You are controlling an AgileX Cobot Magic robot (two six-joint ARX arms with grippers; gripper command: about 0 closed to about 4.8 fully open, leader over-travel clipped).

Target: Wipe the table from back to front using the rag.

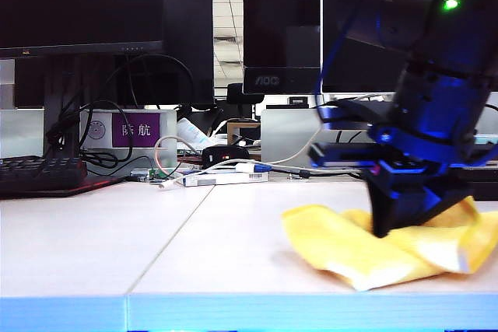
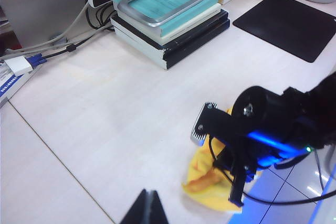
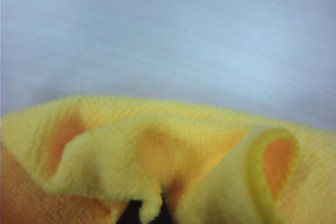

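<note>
I have the table point(image 1: 156, 254) filling the scene, an off-white top with a thin seam running near to far and a pale blue front edge. Along its far side stand monitors point(image 1: 82, 5), a keyboard point(image 1: 43, 175) at the left, and a tangle of white cables point(image 1: 226, 169). All of that is well apart from where I am working.

The right arm is down at the right of the exterior view, close to the front edge. Its right gripper point(image 1: 393, 227) is planted in the rag point(image 1: 366, 246), jaws pinched together on a bunched fold of the yellow cloth. The right wrist view shows terry folds heaped right up against the camera point(image 3: 157, 156), so I read this as a firm hold.

The rag lies crumpled, spread left and right of the fingers, its long axis roughly parallel to the front edge. It rests at the near right of the table.

The left gripper point(image 2: 148, 208) hangs well to the left, above bare table, its tips drawn close together with nothing between them. It is the farther of the two from the cloth.

What matters, I judge, is that the cloth sits near the front. The back of the table lies away from it, so a back-to-front stroke would have to start from the far side.
</note>
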